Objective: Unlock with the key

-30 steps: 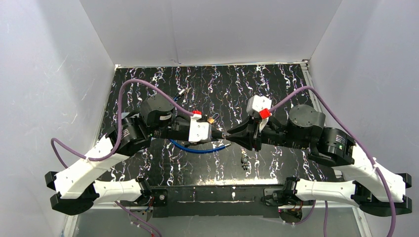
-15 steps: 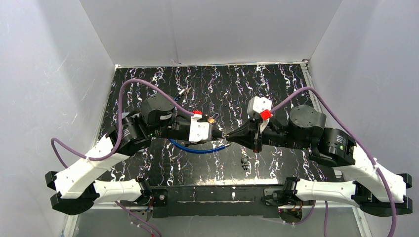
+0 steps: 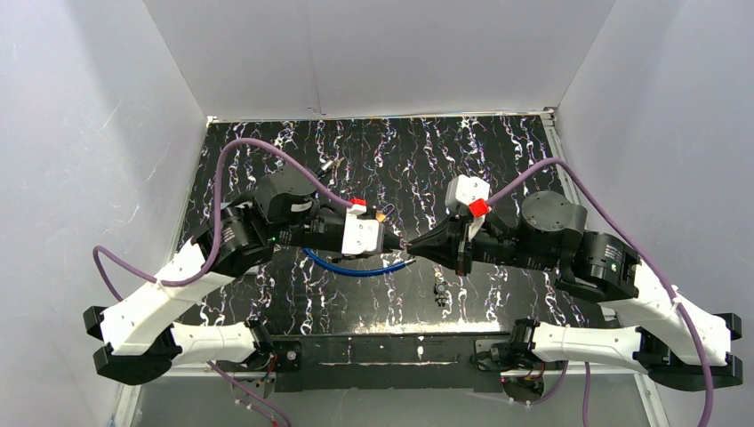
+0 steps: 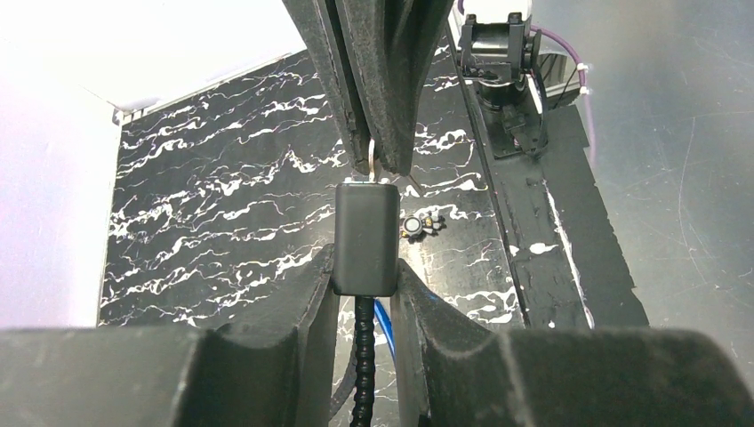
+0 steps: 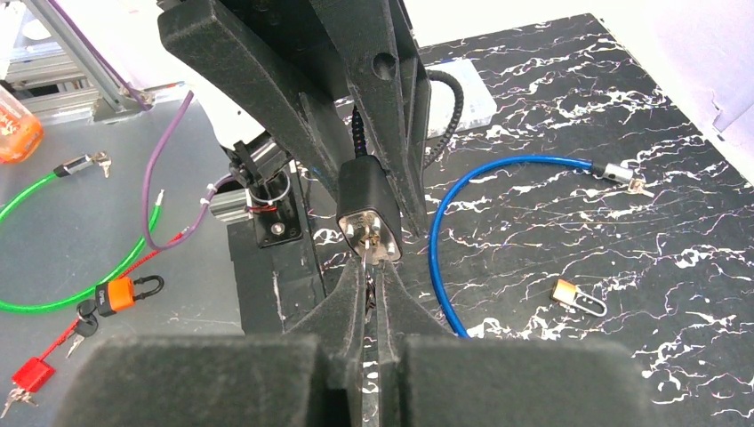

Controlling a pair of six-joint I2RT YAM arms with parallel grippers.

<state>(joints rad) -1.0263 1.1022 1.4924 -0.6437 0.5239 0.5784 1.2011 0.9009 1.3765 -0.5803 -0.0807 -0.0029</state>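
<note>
Right hand has just clenched on the key, already seated in the lock that my left hand grasps mid-air over the tabletop, so I judge only the turn remains.

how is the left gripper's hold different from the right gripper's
The left gripper clamps the black lock body; the right gripper pinches the thin key at that lock's face. The left gripper's jaws stand a lock's width apart; the right gripper's jaws are nearly touching. Shared: both are shut on something, held tip to tip above the table.
</note>
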